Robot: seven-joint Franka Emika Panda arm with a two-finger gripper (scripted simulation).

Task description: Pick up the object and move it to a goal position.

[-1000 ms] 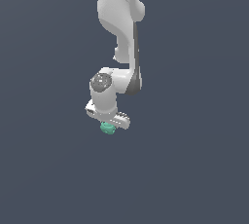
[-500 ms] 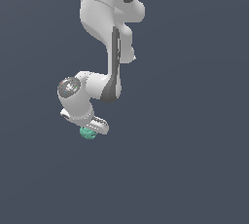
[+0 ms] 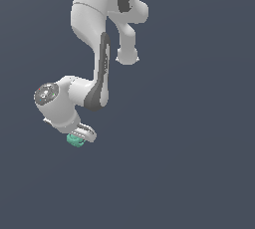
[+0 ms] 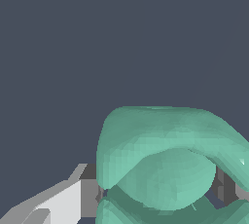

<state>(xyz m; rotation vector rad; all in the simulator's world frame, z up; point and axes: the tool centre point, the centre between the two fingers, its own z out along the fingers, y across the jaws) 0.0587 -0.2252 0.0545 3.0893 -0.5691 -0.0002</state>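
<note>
The object (image 3: pixel 75 141) is a small teal-green lumpy blob, held at the tip of my white gripper (image 3: pixel 79 137) low in the exterior view's left. In the wrist view the object (image 4: pixel 165 164) fills much of the picture. It sits between a light grey finger (image 4: pixel 73 198) on one side and a darker pad (image 4: pixel 224 187) on the other, and both press against it. The gripper is shut on the object. No goal marker shows in either view.
The white arm (image 3: pixel 97 49) bends down from the top of the exterior view to the wrist (image 3: pixel 55 103). Around it there is only a plain dark blue-grey background.
The arm has swung toward the exterior view's left with the object still in the gripper. The wrist has tilted further to that side.
</note>
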